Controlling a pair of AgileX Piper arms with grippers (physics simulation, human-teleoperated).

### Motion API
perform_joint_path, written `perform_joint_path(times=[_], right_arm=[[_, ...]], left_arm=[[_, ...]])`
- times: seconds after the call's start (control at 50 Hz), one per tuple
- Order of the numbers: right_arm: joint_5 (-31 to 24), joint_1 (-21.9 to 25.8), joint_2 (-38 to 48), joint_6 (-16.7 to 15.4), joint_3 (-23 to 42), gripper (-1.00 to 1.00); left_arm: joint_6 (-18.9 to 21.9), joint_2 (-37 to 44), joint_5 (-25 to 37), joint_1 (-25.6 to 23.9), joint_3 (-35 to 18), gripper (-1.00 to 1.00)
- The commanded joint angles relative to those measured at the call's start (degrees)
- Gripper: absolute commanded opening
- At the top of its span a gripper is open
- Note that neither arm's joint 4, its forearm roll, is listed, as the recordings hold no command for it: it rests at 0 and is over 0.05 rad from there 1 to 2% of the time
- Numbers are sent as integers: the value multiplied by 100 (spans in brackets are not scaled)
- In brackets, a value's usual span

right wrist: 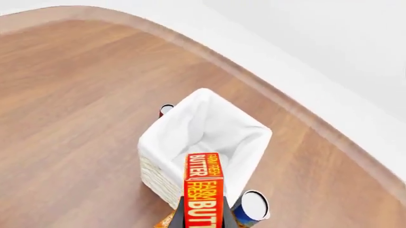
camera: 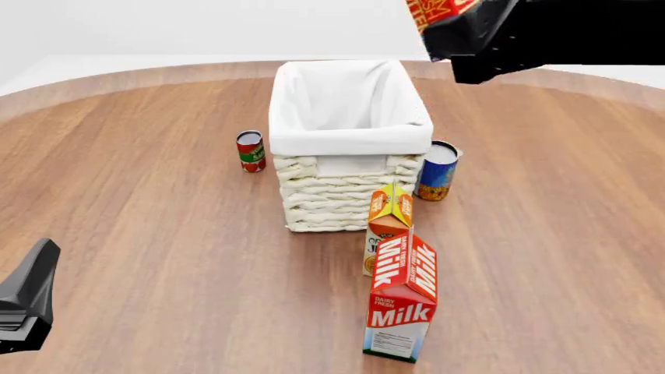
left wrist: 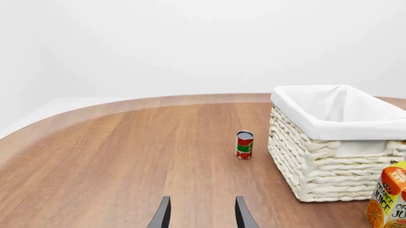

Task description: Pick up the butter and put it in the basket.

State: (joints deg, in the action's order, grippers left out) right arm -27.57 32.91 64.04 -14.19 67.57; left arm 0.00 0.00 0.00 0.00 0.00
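The butter, a flat red-orange box with white lettering, is held between the fingers of my right gripper, high above the table. In the front view the butter shows at the top edge, in the right gripper, above and a little right of the basket. The cream wicker basket with white lining also shows in the right wrist view, below the butter, and in the left wrist view. My left gripper is open and empty, low over the table at the near left.
A small red-green can stands left of the basket. A blue-orange can stands at its right. An orange juice carton and a tall red milk carton stand in front of the basket.
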Motion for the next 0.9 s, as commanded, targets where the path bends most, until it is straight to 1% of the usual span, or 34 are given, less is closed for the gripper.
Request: perform_joint_path(times=[0.02,0.04,0.06,0.1,0.12,0.14,0.18,0.24,0.28,0.3,0.32,0.36,0.38,0.4,0.42,0.5,0.54,0.56,0.68,0.74,0.78,0.9], right_arm=[[303,-66,477,655,630,-100],[312,-102,507,688,704,-100],[281,-128,570,829,810,-100],[268,-102,661,840,946,-100],[255,-108,711,944,1026,-100],[232,-85,770,894,1109,-100],[195,-37,856,988,1282,-100],[147,36,1015,984,1457,-100],[49,204,1087,1043,1589,-100],[33,173,1145,1039,1664,-100],[-76,246,1279,1076,1841,-100],[-118,235,1342,1056,1927,-100],[-294,292,1511,1099,2167,-100],[-298,292,1514,1099,2175,-100],[-334,285,1571,1059,2252,-100],[-699,282,1984,1079,2727,-100],[-840,290,2159,988,2847,-100],[-985,241,2347,993,3058,-100],[-1380,109,2752,833,3711,-100],[-1561,56,2905,811,3997,-100],[-1645,-27,3008,790,4159,-100],[-1926,-62,3240,624,4445,-100]], left_arm=[[0,0,0,0,0,100],[0,0,0,0,0,100],[0,0,0,0,0,100],[0,0,0,0,0,100],[0,0,0,0,0,100],[0,0,0,0,0,100],[0,0,0,0,0,100],[0,0,0,0,0,100],[0,0,0,0,0,100],[0,0,0,0,0,100],[0,0,0,0,0,100],[0,0,0,0,0,100],[0,0,0,0,0,100],[0,0,0,0,0,100],[0,0,0,0,0,100],[0,0,0,0,0,100],[0,0,0,0,0,100],[0,0,0,0,0,100],[0,0,0,0,0,100],[0,0,0,0,0,100],[0,0,0,0,0,100],[0,0,0,0,0,100]])
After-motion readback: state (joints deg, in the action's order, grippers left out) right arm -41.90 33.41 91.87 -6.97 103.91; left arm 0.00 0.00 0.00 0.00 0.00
